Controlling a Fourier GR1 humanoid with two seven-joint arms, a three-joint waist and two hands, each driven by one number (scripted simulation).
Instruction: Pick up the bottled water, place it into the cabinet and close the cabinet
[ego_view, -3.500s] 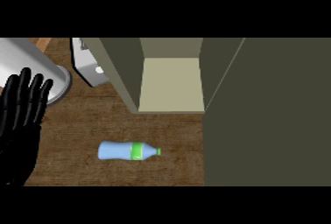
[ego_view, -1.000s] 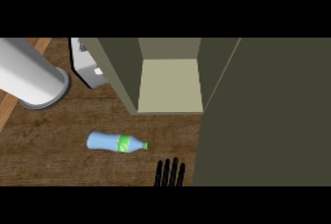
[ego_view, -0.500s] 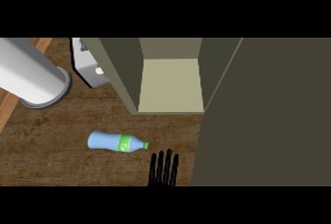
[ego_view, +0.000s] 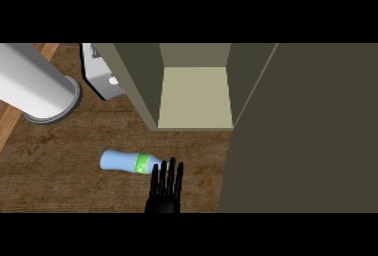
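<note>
Bottled water (ego_view: 130, 161) lies on its side on the counter (ego_view: 59, 190), outside the cabinet (ego_view: 193, 95), whose door (ego_view: 310, 130) stands open. Right hand (ego_view: 163, 197) is at the cap end, fingers straight and slightly spread. Can't tell whether they touch it.

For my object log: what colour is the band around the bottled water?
Green, on the pale blue bottled water, seen in the head view.

A dark brown wood-grain counter (ego_view: 66, 192) fills the lower left of the view. At the counter's far end, toward its left, stands a pale grey box-shaped unit (ego_view: 97, 82), set at an angle. A lighter orange-brown wooden strip (ego_view: 6, 125) borders the counter's left edge.
</note>
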